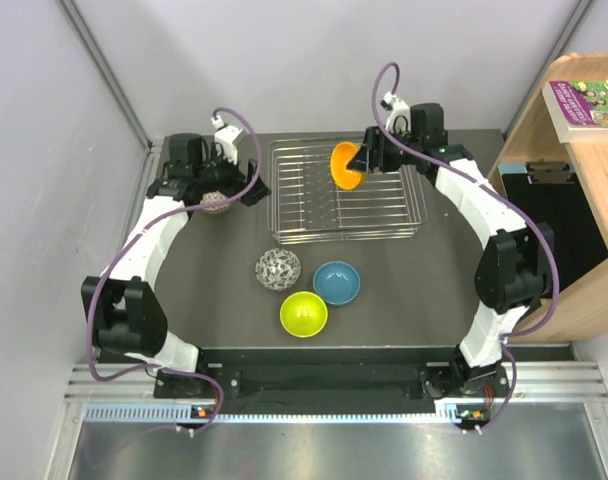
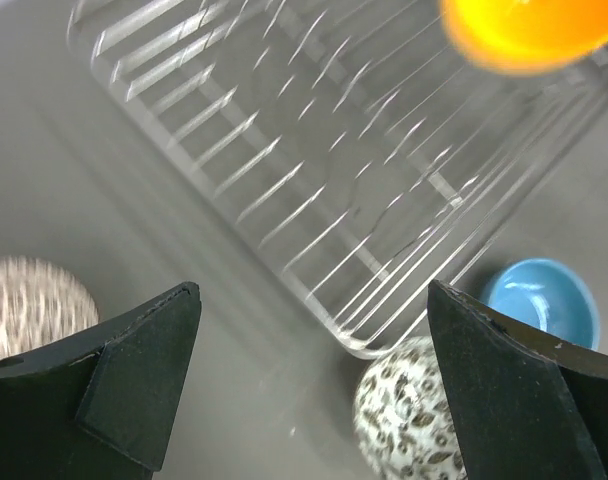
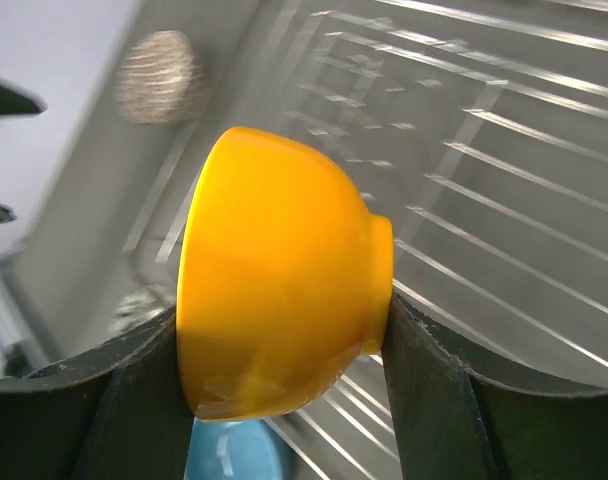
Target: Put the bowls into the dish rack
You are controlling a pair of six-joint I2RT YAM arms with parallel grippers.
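I'm holding the orange bowl (image 1: 344, 167) on edge over the dish rack's (image 1: 314, 205) far side with my right gripper (image 1: 363, 159).

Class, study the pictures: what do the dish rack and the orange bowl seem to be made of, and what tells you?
Dish rack: apparently metal wire, silvery and shiny; its thin parallel bars catch bright glints.
Orange bowl: smooth, glossy, evenly coloured, with soft highlights; glazed ceramic or hard plastic, the look leaves it open.
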